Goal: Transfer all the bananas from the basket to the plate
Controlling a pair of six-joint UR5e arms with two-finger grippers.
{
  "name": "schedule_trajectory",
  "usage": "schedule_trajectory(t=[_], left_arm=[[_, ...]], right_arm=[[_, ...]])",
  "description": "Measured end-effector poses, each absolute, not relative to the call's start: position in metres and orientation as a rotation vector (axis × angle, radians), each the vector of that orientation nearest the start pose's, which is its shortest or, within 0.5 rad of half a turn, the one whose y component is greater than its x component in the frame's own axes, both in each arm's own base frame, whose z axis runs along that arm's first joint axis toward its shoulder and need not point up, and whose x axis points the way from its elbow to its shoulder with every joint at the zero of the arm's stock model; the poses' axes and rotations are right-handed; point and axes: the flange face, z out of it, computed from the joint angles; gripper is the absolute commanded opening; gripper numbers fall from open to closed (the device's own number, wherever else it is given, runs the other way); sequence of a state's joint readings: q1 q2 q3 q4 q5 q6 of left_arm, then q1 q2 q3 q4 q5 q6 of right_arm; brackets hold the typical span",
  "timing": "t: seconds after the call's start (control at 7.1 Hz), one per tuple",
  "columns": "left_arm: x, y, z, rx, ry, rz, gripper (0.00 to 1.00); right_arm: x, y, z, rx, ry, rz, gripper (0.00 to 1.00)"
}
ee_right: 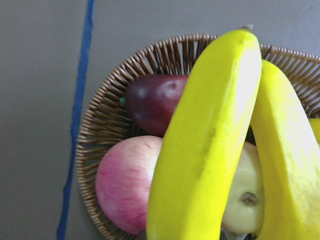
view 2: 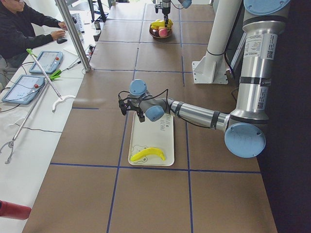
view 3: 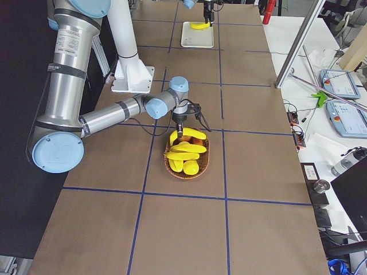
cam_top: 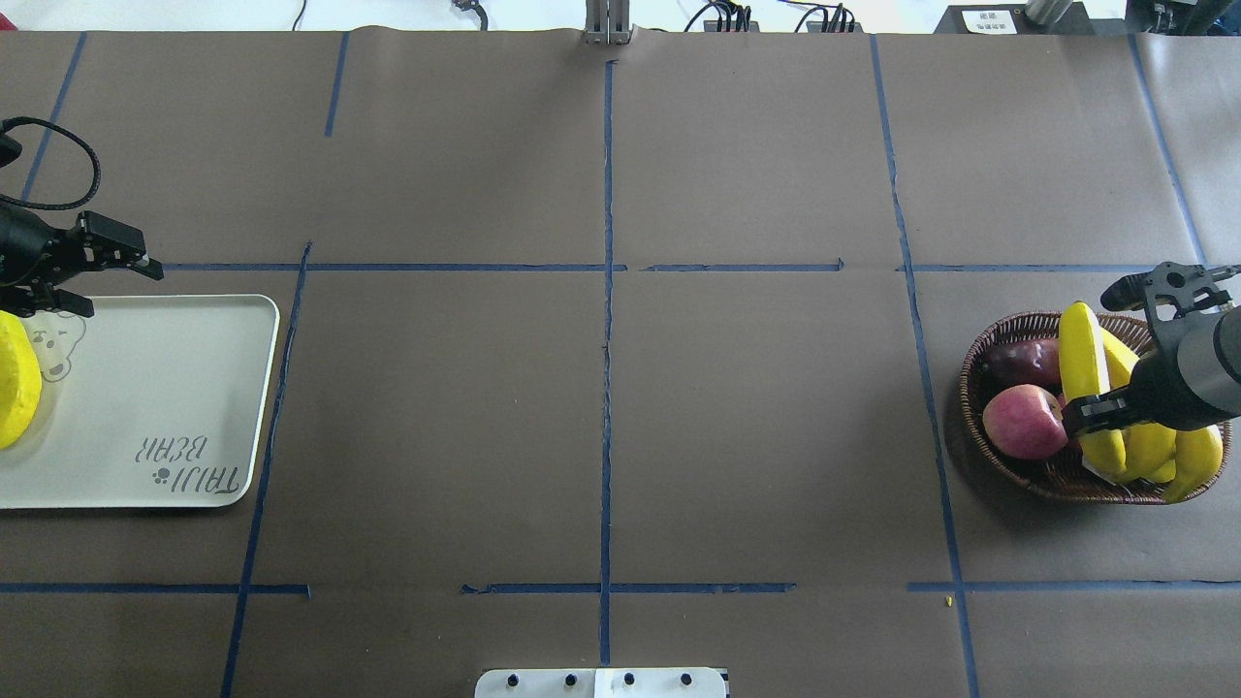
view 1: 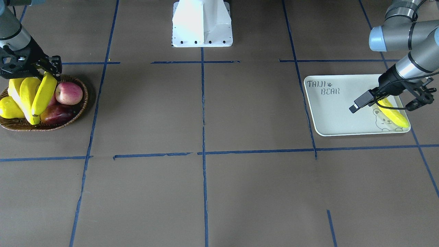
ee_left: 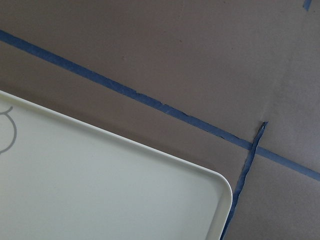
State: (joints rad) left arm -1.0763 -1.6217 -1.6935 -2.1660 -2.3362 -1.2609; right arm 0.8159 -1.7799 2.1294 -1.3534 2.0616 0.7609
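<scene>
Right tool (cam_top: 1096, 415) clenched on raised banana (cam_top: 1081, 354) over basket (cam_top: 979, 388), left tool (view 1: 422, 99) spread open, empty, at plate (view 1: 329, 113) edge, beside lying banana (view 1: 394, 115)

Bananas (view 1: 37, 94): bright glossy yellow, unpatterned, as is the single banana (view 1: 394, 115) on the plate; basket (view 1: 84, 103): mid-brown woven wicker with a darker braided rim; apple (view 1: 68, 92): pink-red streaked over pale yellow; neighbouring fruit (view 1: 56, 114): dark maroon-purple. Plate (view 1: 336, 116): pale cream, printed in grey with "TAIJI BEAR", a paw mark and an outlined bear. Worktop (view 1: 257, 109): matt grey-brown, ruled into a grid by blue tape lines (view 1: 203, 103); robot arms (view 1: 404, 34): silver-grey with pale blue joint caps.
</scene>
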Motion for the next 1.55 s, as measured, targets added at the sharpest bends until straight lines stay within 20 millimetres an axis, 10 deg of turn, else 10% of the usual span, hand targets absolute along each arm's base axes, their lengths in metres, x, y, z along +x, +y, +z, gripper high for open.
schedule_trajectory(t=[0.42,0.84,1.55], left_arm=[[0.200,-0.502,0.481,-0.070,1.055,-0.384,1.00],[0.224,-0.512,0.398,-0.042,1.161,-0.383,1.00],[0.310,-0.492,0.221,-0.096,1.500,-0.311,1.00]], right_arm=[[-0.229,-0.370,0.374,0.182,-0.927,-0.084,0.03],[-0.291,-0.392,0.278,0.175,-1.375,0.203,0.04],[-0.450,-0.267,0.188,0.226,-1.765,0.136,0.03]])
